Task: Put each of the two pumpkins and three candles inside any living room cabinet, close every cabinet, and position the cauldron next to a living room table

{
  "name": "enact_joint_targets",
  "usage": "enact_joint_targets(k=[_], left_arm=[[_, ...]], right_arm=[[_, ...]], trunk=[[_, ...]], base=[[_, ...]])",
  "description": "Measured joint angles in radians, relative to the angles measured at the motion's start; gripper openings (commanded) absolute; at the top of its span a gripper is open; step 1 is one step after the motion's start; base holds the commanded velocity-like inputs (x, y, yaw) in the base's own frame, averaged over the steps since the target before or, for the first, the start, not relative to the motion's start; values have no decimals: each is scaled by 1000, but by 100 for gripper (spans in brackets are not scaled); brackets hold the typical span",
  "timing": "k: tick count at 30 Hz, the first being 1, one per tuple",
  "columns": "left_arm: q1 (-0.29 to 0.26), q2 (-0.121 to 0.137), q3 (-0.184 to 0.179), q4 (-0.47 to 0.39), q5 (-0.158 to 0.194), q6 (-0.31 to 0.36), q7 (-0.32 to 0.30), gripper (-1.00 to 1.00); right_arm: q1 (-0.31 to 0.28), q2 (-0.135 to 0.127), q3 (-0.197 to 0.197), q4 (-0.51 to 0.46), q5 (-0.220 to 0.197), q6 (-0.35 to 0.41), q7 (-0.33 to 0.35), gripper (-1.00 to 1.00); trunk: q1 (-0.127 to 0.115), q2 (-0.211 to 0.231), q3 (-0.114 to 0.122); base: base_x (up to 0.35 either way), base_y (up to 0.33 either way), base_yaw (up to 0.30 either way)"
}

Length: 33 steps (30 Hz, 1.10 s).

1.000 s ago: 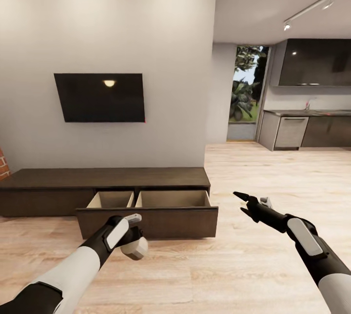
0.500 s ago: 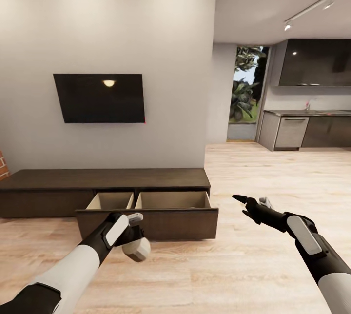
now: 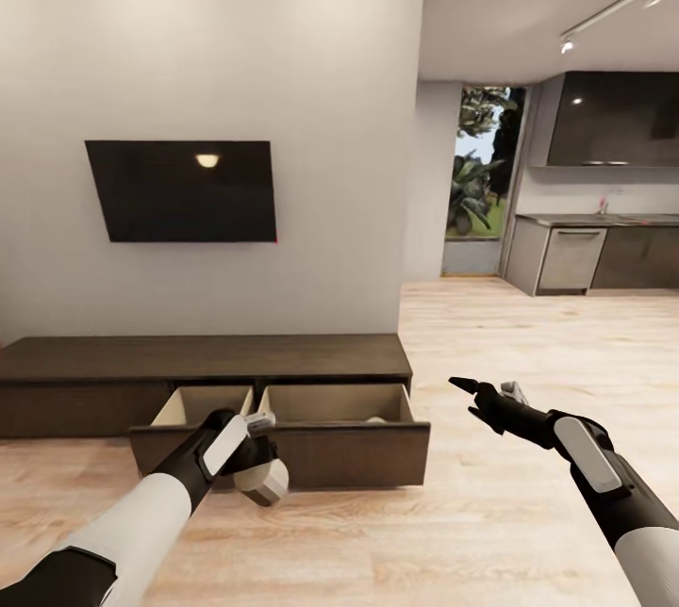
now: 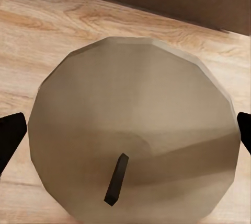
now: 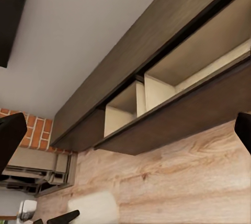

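The cabinet (image 3: 283,357) at lower centre is dark matt wood with pale interiors. The candle (image 4: 133,130) looks smooth, waxy beige. The floor (image 3: 490,513) is light grained wood.

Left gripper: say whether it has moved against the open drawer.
Yes. The left gripper, shut on the candle, has come nearer the open drawer, now overlapping its front; the camera advanced too.

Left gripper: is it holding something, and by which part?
The left gripper holds a candle, fingers on opposite sides of its round body, wick end showing.
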Motion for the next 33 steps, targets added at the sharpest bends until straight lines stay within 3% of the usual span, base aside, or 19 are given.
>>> enact_joint_targets(k=[18, 33], left_arm=[[0, 0, -1, 0, -2, 0, 1, -100], [0, 0, 0, 0, 4, 0, 1, -100]], right_arm=[[0, 0, 1, 3, -1, 0, -1, 100], [0, 0, 1, 6, -2, 0, -1, 100]], trunk=[[0, 0, 0], [0, 0, 0]], base=[[319, -70, 0], [169, -5, 0]])
